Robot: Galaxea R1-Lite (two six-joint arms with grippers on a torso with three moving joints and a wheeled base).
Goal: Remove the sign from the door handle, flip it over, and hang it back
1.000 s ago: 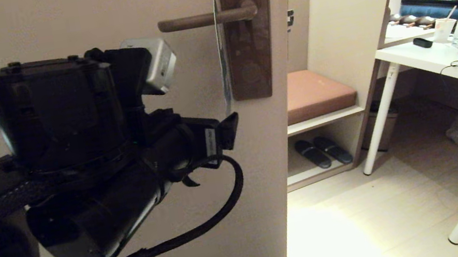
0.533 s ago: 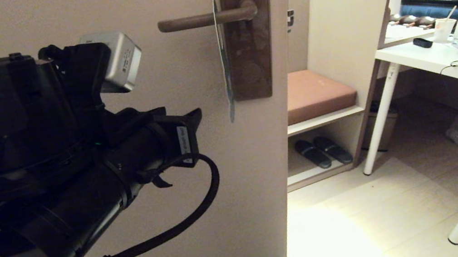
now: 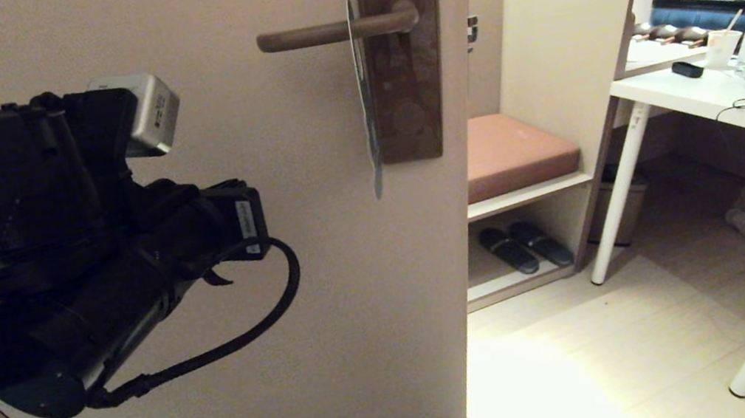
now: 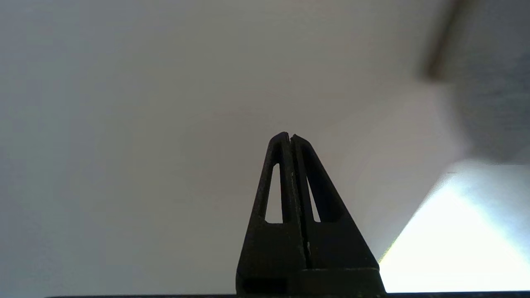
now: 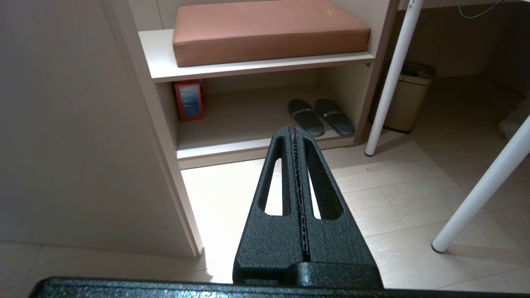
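The sign (image 3: 364,98) is hanging on the door handle (image 3: 333,32) in the upper middle of the head view, seen edge-on just in front of the dark plate, its lower tip dangling below the plate's bottom edge. The left hand (image 4: 290,138) is sitting at the left of the frame, well apart from the sign, with its fingers pressed together on nothing (the wrist view is showing only bare door surface ahead of the closed tips). The right hand (image 5: 295,130) is also closed and empty, pointing toward the floor and the low shelf, parked out of the head view. Which face of the sign is showing outward cannot be told from this angle, so a wrong side may be going unnoticed. The card is thin and is hanging loose near the lever's root; a draught or a brush from the arm could be setting it swinging, or sliding it along the lever.
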